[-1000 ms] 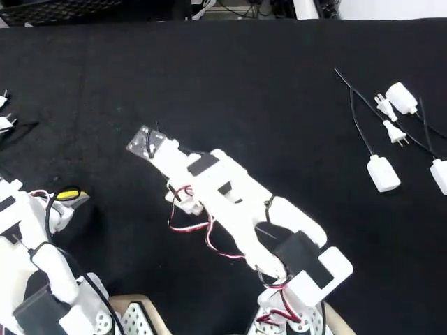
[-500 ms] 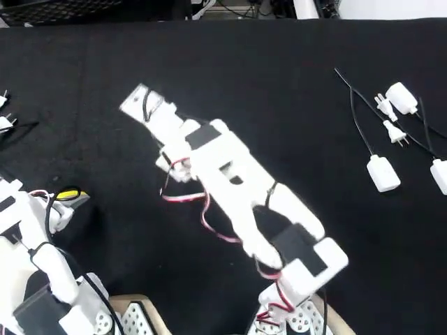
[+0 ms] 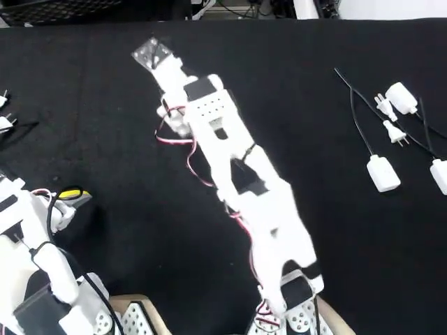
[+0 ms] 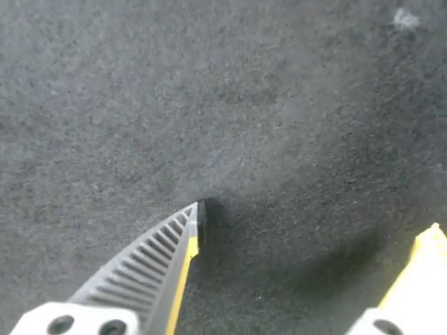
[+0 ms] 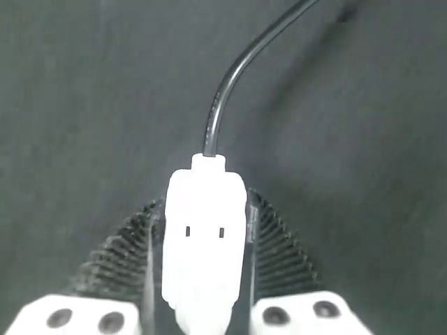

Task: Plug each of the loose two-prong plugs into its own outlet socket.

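Your right claw (image 5: 204, 202) clamps a white socket (image 5: 204, 262), probably, on a black cord (image 5: 230, 77), near the desk (image 3: 293, 49) far edge; left claw (image 4: 314, 230) gapes wide

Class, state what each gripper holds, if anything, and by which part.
Right gripper clamps the white outlet socket by the two sides of its body. Left gripper is open, holding nothing.

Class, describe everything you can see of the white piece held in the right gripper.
It is a white socket, smooth and plastic-looking, an oblong rounded body with two small dark slots on its face. A black cable leaves its narrow collar and curves away. The right gripper clamps it, ribbed fingers pressing both sides.
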Available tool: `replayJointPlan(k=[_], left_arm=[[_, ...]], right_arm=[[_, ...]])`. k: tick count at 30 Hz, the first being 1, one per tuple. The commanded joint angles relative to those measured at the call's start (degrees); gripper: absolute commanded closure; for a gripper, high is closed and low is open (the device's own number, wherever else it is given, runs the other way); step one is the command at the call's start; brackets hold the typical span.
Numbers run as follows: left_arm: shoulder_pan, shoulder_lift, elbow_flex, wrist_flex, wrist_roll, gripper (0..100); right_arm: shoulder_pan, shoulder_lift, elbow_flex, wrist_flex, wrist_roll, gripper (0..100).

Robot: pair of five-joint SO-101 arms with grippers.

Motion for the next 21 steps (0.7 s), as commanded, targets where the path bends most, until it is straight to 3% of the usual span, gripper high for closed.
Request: replayJointPlan(k=[1, 7, 21], left_arm=[[0.48, -1.85, -0.22, -0.62, 0.18, 55], [0.48, -1.85, 0.22, -1.67, 0.26, 55], [0.48, -1.85, 1.8, -4.48, 0.26, 55]], right_arm=[[0.7, 8.75, -23.69, 0.97, 0.09, 94.9], [0.62, 20.44, -36.0, 0.44, 0.18, 93.6], [3.6, 26.07, -27.65, -11.87, 0.18, 92.8]])
